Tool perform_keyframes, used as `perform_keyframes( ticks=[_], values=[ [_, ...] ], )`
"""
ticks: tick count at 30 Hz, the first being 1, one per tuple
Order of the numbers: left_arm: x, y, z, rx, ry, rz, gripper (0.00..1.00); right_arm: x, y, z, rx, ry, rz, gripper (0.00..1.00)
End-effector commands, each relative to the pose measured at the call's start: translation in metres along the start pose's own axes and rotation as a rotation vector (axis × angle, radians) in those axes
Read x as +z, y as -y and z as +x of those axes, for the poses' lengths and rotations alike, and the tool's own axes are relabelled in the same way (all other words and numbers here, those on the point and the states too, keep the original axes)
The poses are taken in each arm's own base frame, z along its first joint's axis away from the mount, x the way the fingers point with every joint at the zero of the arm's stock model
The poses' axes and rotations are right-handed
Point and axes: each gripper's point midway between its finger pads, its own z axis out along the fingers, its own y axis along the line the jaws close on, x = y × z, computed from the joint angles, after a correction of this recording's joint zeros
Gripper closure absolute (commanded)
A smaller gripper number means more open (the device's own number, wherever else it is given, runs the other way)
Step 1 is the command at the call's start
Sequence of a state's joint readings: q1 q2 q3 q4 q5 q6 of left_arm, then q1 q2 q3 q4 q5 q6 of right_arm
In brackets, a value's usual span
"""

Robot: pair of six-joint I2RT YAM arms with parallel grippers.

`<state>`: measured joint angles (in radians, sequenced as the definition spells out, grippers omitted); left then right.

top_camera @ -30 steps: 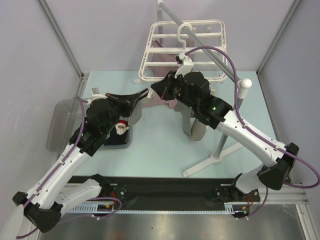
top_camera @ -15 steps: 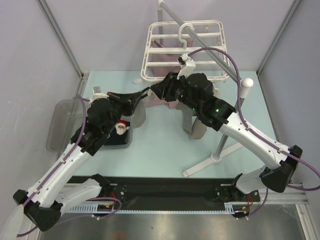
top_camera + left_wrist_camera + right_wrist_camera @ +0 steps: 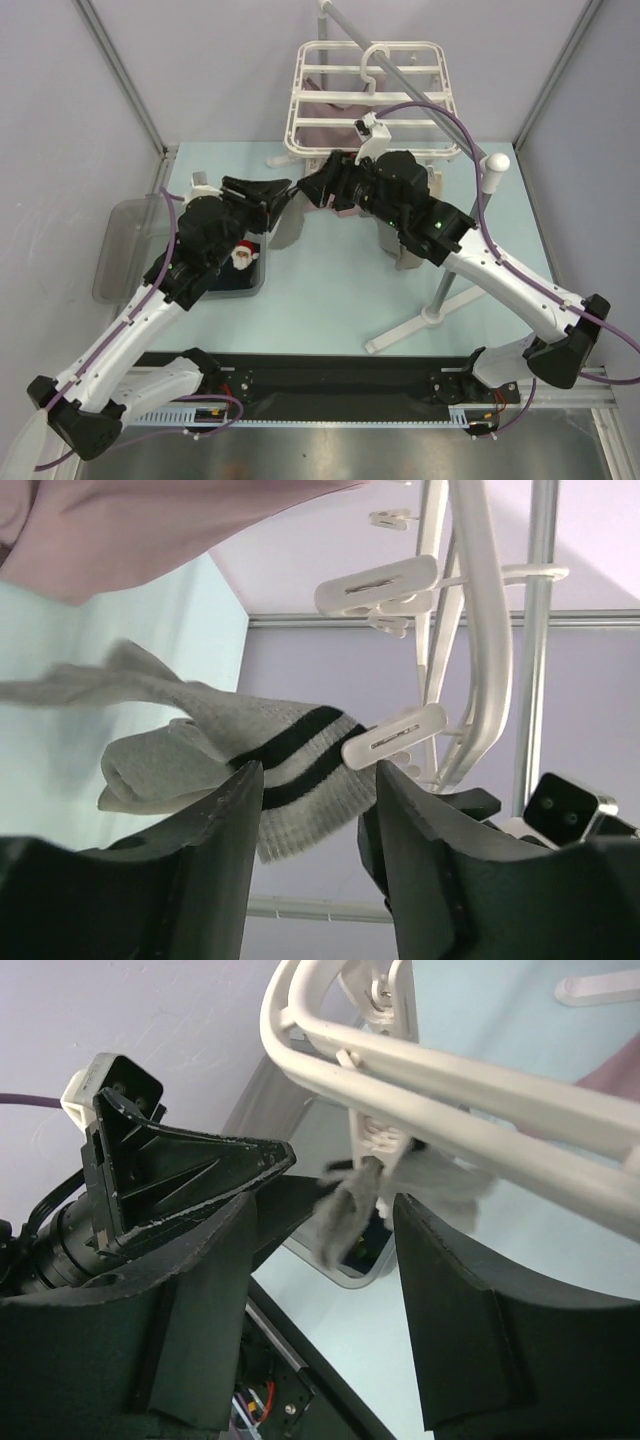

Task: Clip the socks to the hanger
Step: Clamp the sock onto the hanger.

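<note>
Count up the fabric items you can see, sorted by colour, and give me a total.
Light grey socks: 2 (the second is partly hidden under the right arm)
Navy Santa sock: 1
Mauve-pink cloth: 1
Total: 4

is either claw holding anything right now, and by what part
Neither: the left claw and the right claw both stand open. The grey sock hangs from a clip of the hanger, pinched at its striped cuff.
</note>
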<state>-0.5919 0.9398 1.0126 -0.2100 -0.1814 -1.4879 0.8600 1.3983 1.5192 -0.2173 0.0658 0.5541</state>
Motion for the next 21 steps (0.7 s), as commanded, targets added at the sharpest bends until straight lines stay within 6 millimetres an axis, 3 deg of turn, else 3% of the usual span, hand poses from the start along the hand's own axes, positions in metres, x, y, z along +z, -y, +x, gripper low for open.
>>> perform_keyframes(
  ticks=[1, 4, 6, 10, 14, 16, 17, 18, 21],
  values=[
    [-0.007, 0.004, 0.010, 0.049, -0.038, -0.010, 0.46, -0.020, -0.006, -0.017, -0.032, 0.044, -0.017, 0.38],
    [-0.010, -0.014, 0.019, 0.118, -0.051, -0.074, 0.40, -0.031, 0.002, -0.016, -0.097, 0.047, 0.001, 0.34],
    [-0.013, -0.025, 0.025, 0.184, -0.082, -0.095, 0.40, -0.036, 0.017, -0.009, -0.136, 0.038, 0.043, 0.30],
    [-0.022, -0.015, 0.019, 0.406, -0.067, 0.036, 0.41, -0.054, 0.038, -0.008, -0.234, 0.033, 0.077, 0.30],
    [-0.030, 0.021, 0.017, 0.688, -0.033, 0.241, 0.37, -0.068, 0.053, -0.004, -0.302, 0.008, 0.087, 0.30],
    [-0.025, 0.017, 0.013, 0.856, -0.028, 0.224, 0.36, -0.072, 0.061, -0.003, -0.317, 0.003, 0.103, 0.30],
    [-0.026, 0.028, 0.013, 0.906, -0.028, 0.247, 0.35, -0.076, 0.063, -0.006, -0.333, 0.008, 0.109, 0.30],
    [-0.017, 0.022, 0.011, 1.002, -0.031, 0.220, 0.35, -0.078, 0.066, -0.007, -0.339, 0.009, 0.115, 0.30],
    [-0.011, 0.027, 0.006, 1.145, -0.038, 0.207, 0.35, -0.083, 0.073, -0.011, -0.351, 0.014, 0.133, 0.30]
  ],
)
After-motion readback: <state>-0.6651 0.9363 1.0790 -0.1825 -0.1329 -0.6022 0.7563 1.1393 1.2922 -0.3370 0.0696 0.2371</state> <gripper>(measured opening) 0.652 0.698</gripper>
